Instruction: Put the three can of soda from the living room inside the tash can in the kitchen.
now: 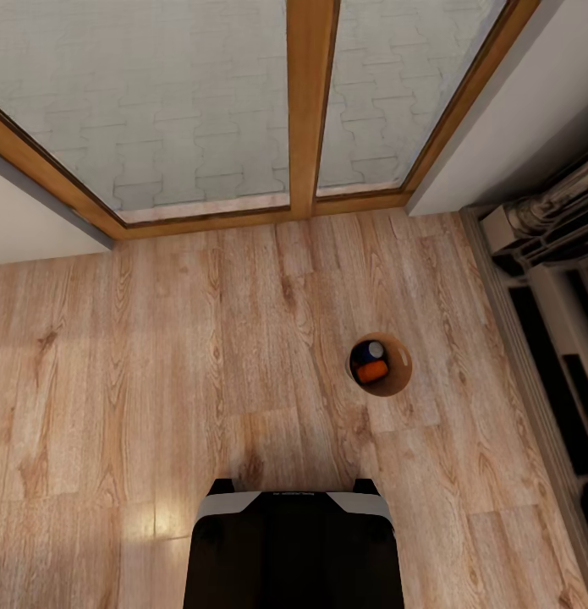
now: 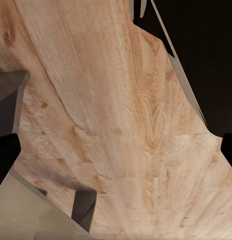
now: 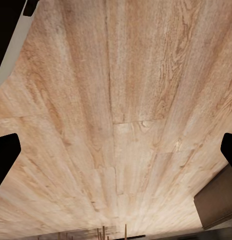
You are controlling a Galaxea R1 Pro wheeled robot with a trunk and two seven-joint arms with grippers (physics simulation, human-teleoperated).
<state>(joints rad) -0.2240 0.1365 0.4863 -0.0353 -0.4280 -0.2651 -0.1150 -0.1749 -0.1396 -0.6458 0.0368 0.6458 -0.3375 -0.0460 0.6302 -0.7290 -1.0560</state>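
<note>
Wood plank floor (image 1: 158,355) all round; tash can (image 1: 399,382) at my 1 o'clock, standing open, blue can (image 1: 367,351) and orange can (image 1: 372,372) inside. Likely light, rigid, slick; grip by the rim. Both my pincers spread wide, empty. Shelving (image 1: 556,321) crowds 3 o'clock; 9 open.

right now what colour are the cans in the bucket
One blue can, one orange can, seen best in the head view.

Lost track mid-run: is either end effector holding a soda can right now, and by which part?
Nothing is held. Both wrist views show bare wood floor between the fingertips. A blue can and an orange can already lie inside the trash can.
</note>
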